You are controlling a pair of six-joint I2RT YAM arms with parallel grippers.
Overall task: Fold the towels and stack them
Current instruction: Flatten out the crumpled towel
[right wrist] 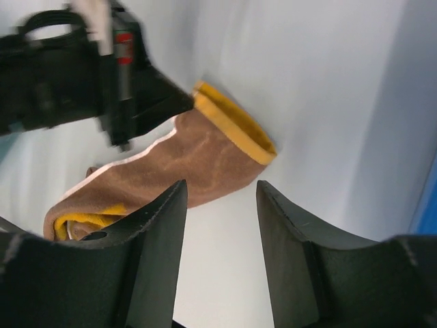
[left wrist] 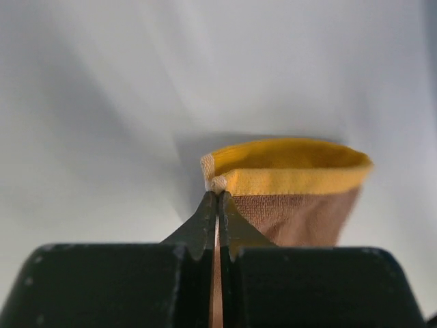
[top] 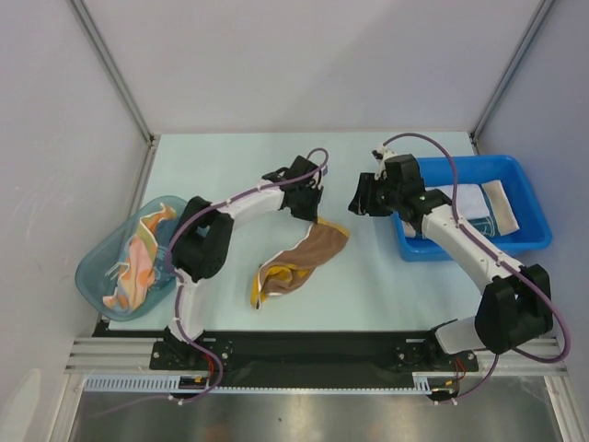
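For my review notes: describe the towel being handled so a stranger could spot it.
On the table, look between the teal tub and the blue bin. The towel there, its corner pinched by the left gripper, is the only brown one, edged in yellow.

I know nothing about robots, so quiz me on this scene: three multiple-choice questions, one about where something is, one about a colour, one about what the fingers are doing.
1. Where does the orange towel lie?
A) draped over an arm
B) in the translucent teal tub
C) on the floor

2. What colour is the edging of the brown towel?
A) yellow
B) green
C) red

3. What are the left fingers doing?
A) wide open, holding nothing
B) pinched shut on a corner of the brown towel
C) half open around a cup

Answers:
1 B: it sits bunched inside the tub at the left.
2 A: a yellow band runs along its rim.
3 B: the left wrist view shows them closed on the corner, while the right fingers stand open and empty.
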